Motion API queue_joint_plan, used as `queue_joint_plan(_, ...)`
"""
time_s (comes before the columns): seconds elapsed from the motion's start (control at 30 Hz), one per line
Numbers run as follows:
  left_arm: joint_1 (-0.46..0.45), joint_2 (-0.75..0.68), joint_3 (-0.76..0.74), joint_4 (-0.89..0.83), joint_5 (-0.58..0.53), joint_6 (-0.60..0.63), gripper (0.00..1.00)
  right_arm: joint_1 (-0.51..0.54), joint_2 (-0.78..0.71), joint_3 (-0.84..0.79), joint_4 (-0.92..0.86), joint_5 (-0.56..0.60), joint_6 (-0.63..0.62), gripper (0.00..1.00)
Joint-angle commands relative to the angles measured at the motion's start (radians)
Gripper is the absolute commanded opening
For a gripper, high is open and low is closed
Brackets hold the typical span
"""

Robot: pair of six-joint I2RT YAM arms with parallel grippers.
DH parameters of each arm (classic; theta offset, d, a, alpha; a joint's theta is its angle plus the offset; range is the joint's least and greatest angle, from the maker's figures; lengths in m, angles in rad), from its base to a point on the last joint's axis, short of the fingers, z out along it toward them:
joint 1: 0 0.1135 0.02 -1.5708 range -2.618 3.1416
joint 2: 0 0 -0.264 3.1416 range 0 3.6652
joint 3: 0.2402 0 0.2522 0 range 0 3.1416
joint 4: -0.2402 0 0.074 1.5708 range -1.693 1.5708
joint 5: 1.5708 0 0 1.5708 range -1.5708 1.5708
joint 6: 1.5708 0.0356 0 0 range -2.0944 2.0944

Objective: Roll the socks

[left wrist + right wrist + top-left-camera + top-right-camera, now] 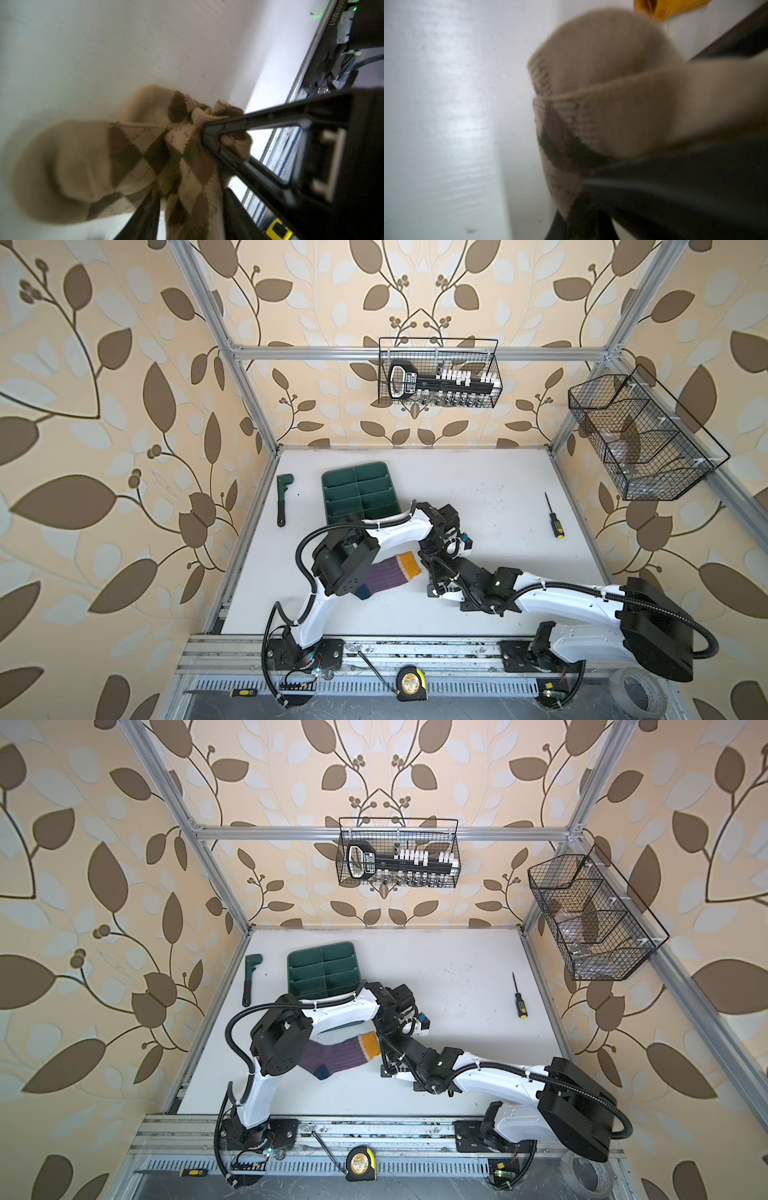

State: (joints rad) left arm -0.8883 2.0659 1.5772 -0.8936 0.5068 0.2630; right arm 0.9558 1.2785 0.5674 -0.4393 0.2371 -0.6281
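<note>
1. Your left claw (179, 161) stands part-way open in the left wrist view. The bunched middle of the tan-and-brown argyle knit sock (128, 158) sits between its fingers. One black fingertip (209, 127) touches the fabric, but you cannot tell whether it carries any of the load.
2. The purple ribbed sock with navy heel and mustard-yellow cuff (388, 574) lies flat and unrolled on the white desk (478, 489). Its foot end is tucked under your left arm's elbow, and its cuff points toward the two wrists. Both top views show it (336, 1056).
3. Your right claw (577, 207) is closed tight, and the argyle sock (602, 62) runs down between its fingers. The picture is blurred, but it looks like this claw holds that sock.
4. The step in hand looks like passing the argyle sock across to the right claw before pairing. No rolling has begun.
5. Next, back the left claw clear. Then have the right claw lay the argyle sock flat along its argyle mate with the cuffs matched and the bunch smoothed out, since a crumpled layer would roll unevenly.
6. The top views hide the argyle sock and both claw tips beneath the wrists, so only the wrist views show them. The right wrist view alone shows the mustard cuff (664, 8) just beyond the argyle sock. Only the top views show how the purple sock lies.
</note>
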Motion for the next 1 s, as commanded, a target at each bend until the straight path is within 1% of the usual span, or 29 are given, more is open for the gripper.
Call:
queue_joint_plan(0.0,0.016,-0.146,-0.042,0.045,-0.091,0.046,0.51,-0.011,0.012,-0.001,-0.167,-0.107,0.038,0.0)
queue_joint_plan(0.1,0.025,-0.238,-0.097,0.093,-0.196,0.045,0.51,-0.021,0.007,0.0,-0.18,-0.127,0.043,0.0)
queue_joint_plan(0.2,0.026,-0.373,-0.184,0.177,-0.375,0.012,0.51,-0.043,0.015,0.02,-0.207,-0.174,0.044,0.0)
queue_joint_plan(0.27,0.026,-0.509,-0.267,0.258,-0.511,-0.007,0.51,-0.065,0.036,0.04,-0.233,-0.21,0.038,0.0)
queue_joint_plan(0.33,0.026,-0.675,-0.346,0.325,-0.622,-0.02,0.52,-0.092,0.066,0.059,-0.257,-0.255,0.036,0.0)
queue_joint_plan(0.37,0.026,-0.761,-0.377,0.345,-0.654,-0.027,0.54,-0.11,0.082,0.072,-0.269,-0.286,0.038,0.0)
queue_joint_plan(0.47,0.008,-0.988,-0.431,0.331,-0.631,0.004,0.55,-0.163,0.138,0.111,-0.294,-0.375,0.05,0.0)
queue_joint_plan(0.5,-0.002,-1.041,-0.444,0.317,-0.6,0.028,0.56,-0.173,0.155,0.122,-0.303,-0.402,0.047,0.0)
queue_joint_plan(0.53,-0.031,-1.102,-0.455,0.302,-0.596,0.052,0.58,-0.184,0.176,0.135,-0.313,-0.426,0.044,0.0)
queue_joint_plan(0.6,-0.115,-1.163,-0.472,0.265,-0.635,0.092,0.6,-0.202,0.212,0.155,-0.325,-0.469,0.039,0.0)
queue_joint_plan(0.7,-0.289,-1.143,-0.488,0.207,-0.753,0.093,0.6,-0.236,0.264,0.186,-0.339,-0.536,0.023,0.0)
queue_joint_plan(0.73,-0.365,-1.117,-0.512,0.204,-0.8,0.091,0.6,-0.251,0.283,0.197,-0.346,-0.569,0.011,0.0)
queue_joint_plan(0.8,-0.488,-1.034,-0.56,0.217,-0.886,0.107,0.59,-0.27,0.316,0.219,-0.354,-0.616,0.001,0.0)
queue_joint_plan(0.83,-0.545,-0.971,-0.587,0.236,-0.933,0.123,0.6,-0.279,0.337,0.233,-0.364,-0.628,-0.005,0.0)
queue_joint_plan(0.9,-0.616,-0.847,-0.608,0.268,-1.002,0.15,0.6,-0.293,0.378,0.256,-0.384,-0.645,-0.014,0.0)
queue_joint_plan(0.97,-0.638,-0.733,-0.616,0.317,-1.04,0.179,0.6,-0.299,0.41,0.273,-0.392,-0.65,-0.011,0.0)
